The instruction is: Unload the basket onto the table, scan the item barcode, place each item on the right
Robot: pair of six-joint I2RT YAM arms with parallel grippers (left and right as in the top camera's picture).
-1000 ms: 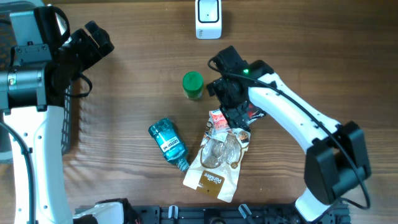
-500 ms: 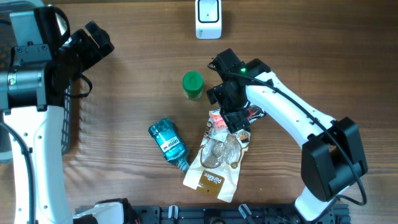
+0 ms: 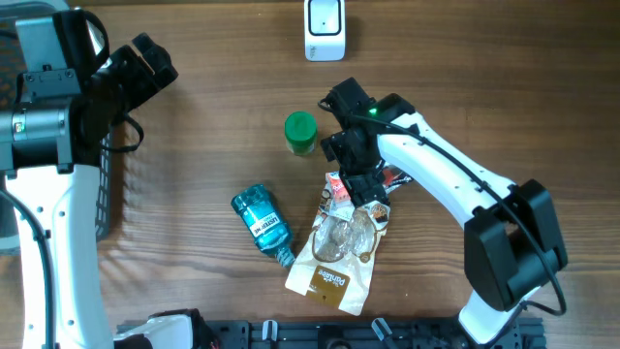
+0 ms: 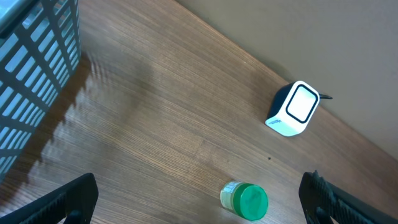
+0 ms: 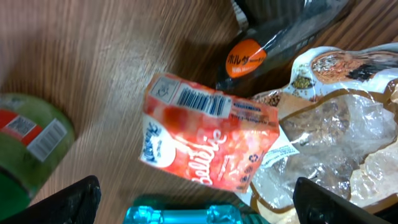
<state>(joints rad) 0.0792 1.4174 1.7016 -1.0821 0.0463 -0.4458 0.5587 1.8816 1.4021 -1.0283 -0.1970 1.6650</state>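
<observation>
Hovering above the cluster of goods near the middle of the table (image 3: 194, 126), my right gripper (image 5: 198, 194) hangs with its jaws spread wide and nothing between them. Right beneath it the red packet (image 5: 208, 146) lies flat, its barcode (image 5: 203, 100) facing up along the edge farthest from my fingers (image 5: 73, 200). One corner of the packet touches the brown bag (image 3: 334, 271) with the clear window, which lies flat nearer the front of the table. A dark pouch (image 5: 249, 59) with an orange label sits just beside the packet's barcode end. A teal bottle (image 3: 263, 223) lies on its side just beside the brown bag.

At the far edge of the table stands the white scanner (image 3: 325, 29), well apart from the packet. A green-capped bottle (image 3: 300, 133) stands upright roughly between the two.

My left gripper (image 4: 199, 199) is off on the other side near the basket (image 4: 34, 74), jaws fully parted and empty. Its camera looks toward the scanner and the green-capped bottle.
</observation>
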